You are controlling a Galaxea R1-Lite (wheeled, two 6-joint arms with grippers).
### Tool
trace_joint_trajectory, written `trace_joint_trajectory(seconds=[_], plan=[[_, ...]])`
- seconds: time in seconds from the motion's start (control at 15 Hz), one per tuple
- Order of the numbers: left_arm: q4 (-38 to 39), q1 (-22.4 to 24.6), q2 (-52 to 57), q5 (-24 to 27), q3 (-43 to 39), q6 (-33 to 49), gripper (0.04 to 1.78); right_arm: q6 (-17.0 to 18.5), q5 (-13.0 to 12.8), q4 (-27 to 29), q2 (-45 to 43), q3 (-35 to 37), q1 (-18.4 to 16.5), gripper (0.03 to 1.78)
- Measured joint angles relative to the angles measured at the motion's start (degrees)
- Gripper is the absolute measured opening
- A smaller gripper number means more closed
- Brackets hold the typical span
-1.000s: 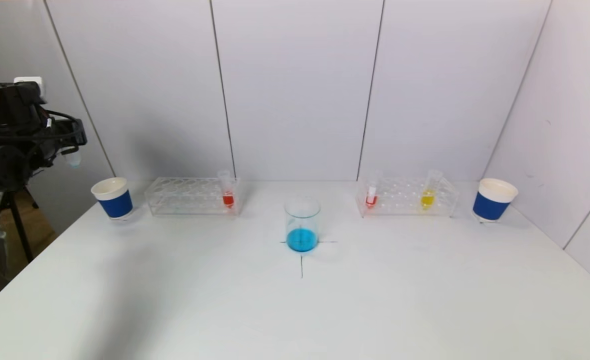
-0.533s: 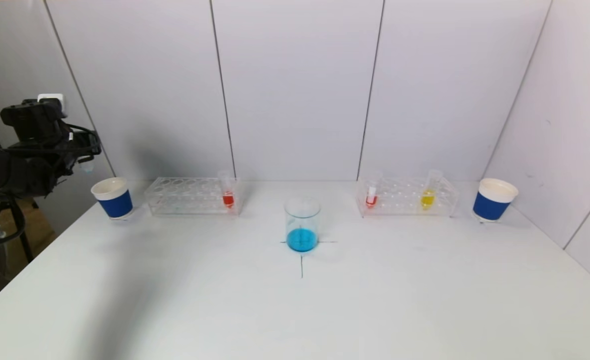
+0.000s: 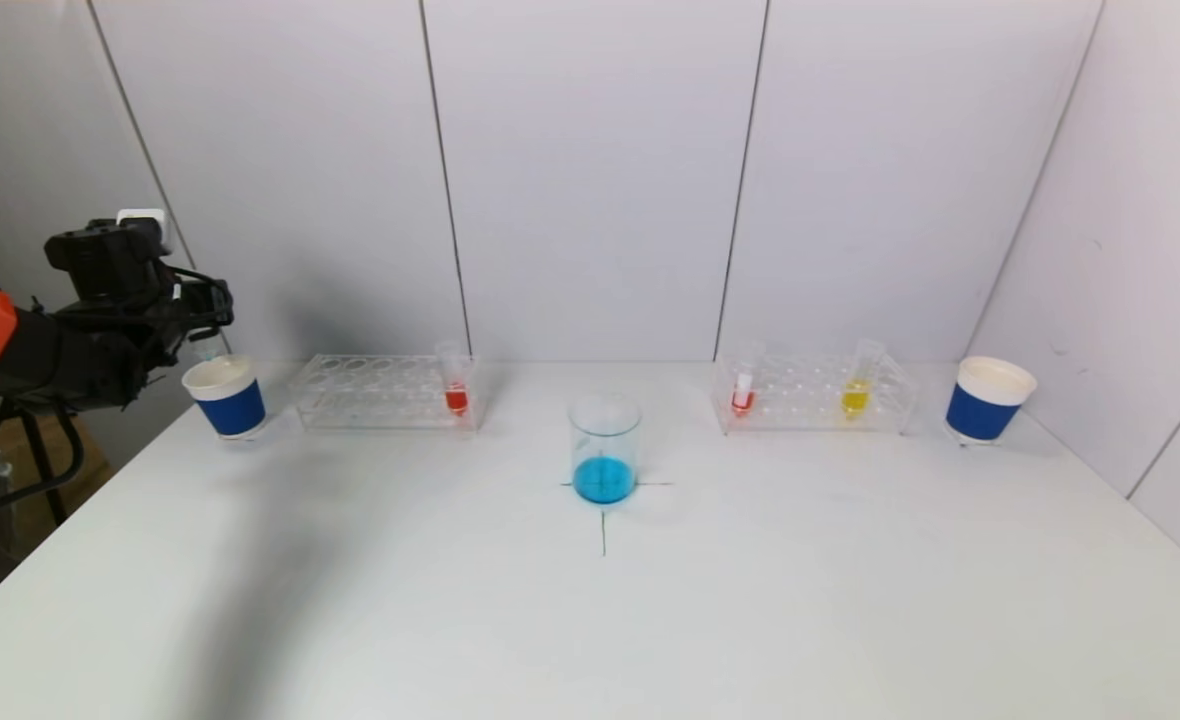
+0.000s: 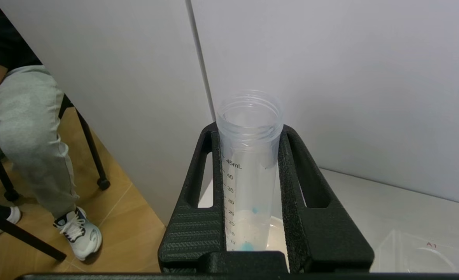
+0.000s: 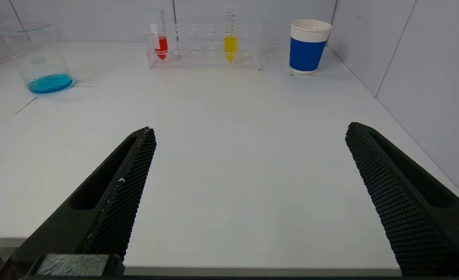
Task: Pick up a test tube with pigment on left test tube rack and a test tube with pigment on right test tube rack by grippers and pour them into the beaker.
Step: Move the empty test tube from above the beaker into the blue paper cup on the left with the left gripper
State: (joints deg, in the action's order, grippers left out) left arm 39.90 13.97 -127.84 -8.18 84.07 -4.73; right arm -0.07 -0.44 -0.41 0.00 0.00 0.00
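My left gripper point(image 3: 195, 335) is shut on a nearly empty clear test tube point(image 4: 249, 167) with only blue traces at its bottom, and holds it upright just above the left blue paper cup point(image 3: 227, 396). The beaker point(image 3: 605, 447) with blue liquid stands at the table's centre. The left rack point(image 3: 382, 393) holds a red-pigment tube point(image 3: 455, 379). The right rack point(image 3: 815, 392) holds a red tube point(image 3: 743, 382) and a yellow tube point(image 3: 858, 378). My right gripper point(image 5: 249, 140) is open and empty at the table's near edge, out of the head view.
A second blue paper cup point(image 3: 987, 400) stands at the far right by the wall. Wall panels close the back and right side. A seated person's legs point(image 4: 31, 128) and a stool are off the table's left edge.
My left gripper has moved right and down with the tube, from off the table's left side to just above the left cup. Nothing else moved.
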Motion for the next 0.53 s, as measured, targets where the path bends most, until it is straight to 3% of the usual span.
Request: trace_joint_trajectory(seconds=[0.53], plan=[[4.64,-0.02,-1.16,0.06,-3.36,-0.11,0.43,0.0,0.0,0.0,0.0,0.0,0.0,1.77]])
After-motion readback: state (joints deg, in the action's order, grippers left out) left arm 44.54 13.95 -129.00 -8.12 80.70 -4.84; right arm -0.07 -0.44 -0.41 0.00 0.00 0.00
